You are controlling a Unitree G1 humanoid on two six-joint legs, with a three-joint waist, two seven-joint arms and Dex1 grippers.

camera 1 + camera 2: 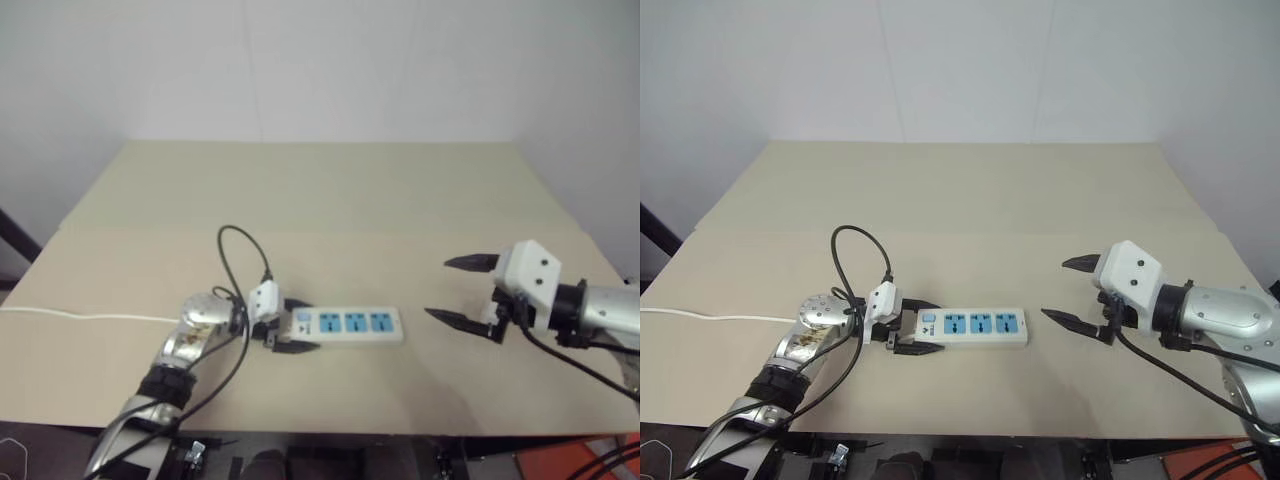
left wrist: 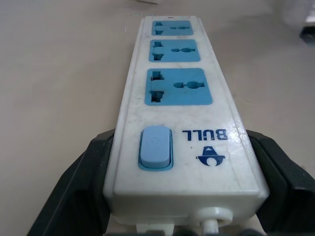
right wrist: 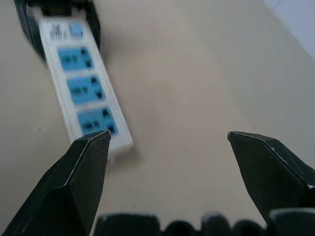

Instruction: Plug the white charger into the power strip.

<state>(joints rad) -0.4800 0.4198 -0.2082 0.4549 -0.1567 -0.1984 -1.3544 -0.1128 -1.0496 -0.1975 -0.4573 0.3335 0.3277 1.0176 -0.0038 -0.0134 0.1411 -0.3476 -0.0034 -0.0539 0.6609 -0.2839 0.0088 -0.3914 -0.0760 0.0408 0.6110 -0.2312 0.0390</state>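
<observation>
Long white plastic power strip [image 2: 177,123], blue sockets

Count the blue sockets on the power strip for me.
3, in one row along the power strip: one next to the blue switch at the end between the left hand's fingers, one in the middle, one at the far end.

The power strip [image 1: 350,324] lay flat on the surface [image 1: 330,190], near its front edge and about midway between left and right. The left tool [image 1: 290,327] straddled the strip's switch end, one finger on each side. The right tool [image 1: 462,290] hung well apart to the right, jaws spread.
</observation>
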